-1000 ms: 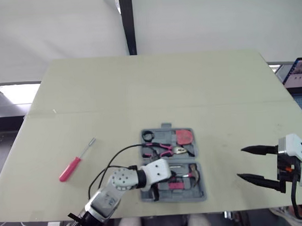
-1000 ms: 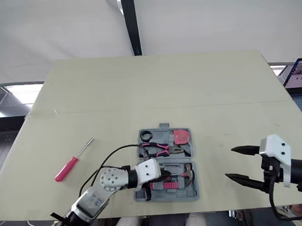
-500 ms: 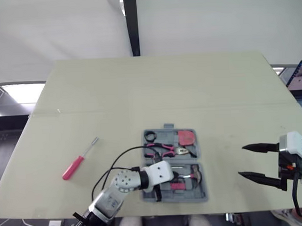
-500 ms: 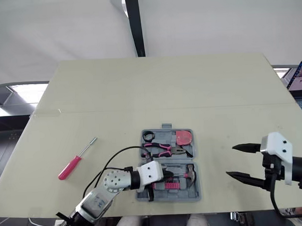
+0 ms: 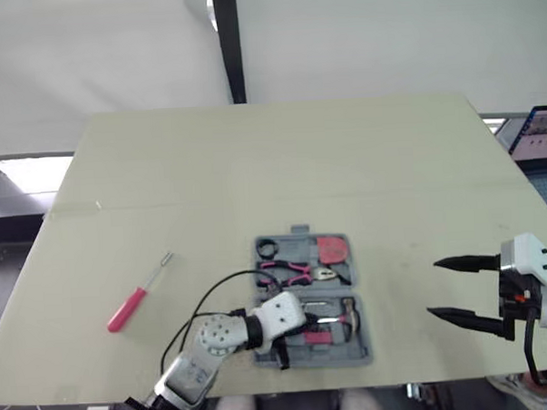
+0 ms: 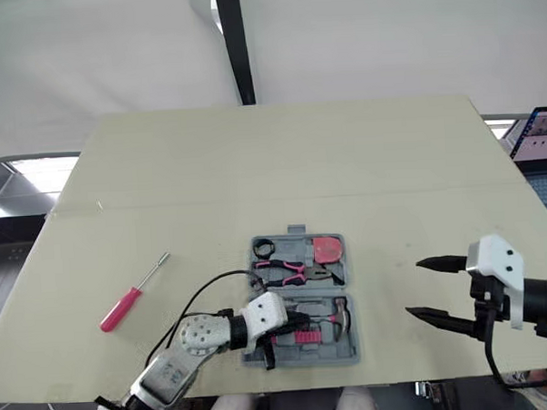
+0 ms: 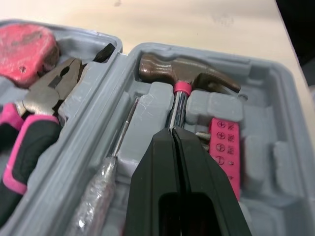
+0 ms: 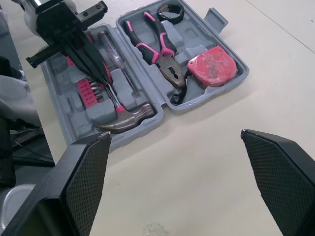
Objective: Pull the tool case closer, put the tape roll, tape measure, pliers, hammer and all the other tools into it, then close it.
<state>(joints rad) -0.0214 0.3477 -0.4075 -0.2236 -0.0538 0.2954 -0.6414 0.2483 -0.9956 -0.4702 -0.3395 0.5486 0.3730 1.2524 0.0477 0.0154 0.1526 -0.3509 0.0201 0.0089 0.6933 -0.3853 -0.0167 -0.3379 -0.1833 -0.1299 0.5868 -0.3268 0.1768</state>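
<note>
So, left fingers [image 7: 155,167]: pressed together, no gap, tips down on the hammer [image 7: 187,73] shaft just below its pink collar.
Hammer: lies in its moulded slot in the near half of the case [image 7: 288,98]. Judged head-heavy, with a slick steel shaft; a hold close to the head would tip least.
Bits [image 7: 224,147]: pink strip just beside the shaft, seated.
Far half: pliers [image 7: 47,103], tape measure [image 7: 22,46] and tape roll [image 8: 170,11] each sit in a recess.
Case: open flat on the surface [image 5: 253,160], near its front edge. Likely hard, light plastic that slides when pushed; the lid edge is the place to lift.
Right fingers [image 5: 467,264]: spread wide, holding nothing, well to the right of the case.
Screwdriver [image 5: 139,293]: out on the surface, well left of the case. Probably light, stiff and apt to roll; pinch across the pink handle.
</note>
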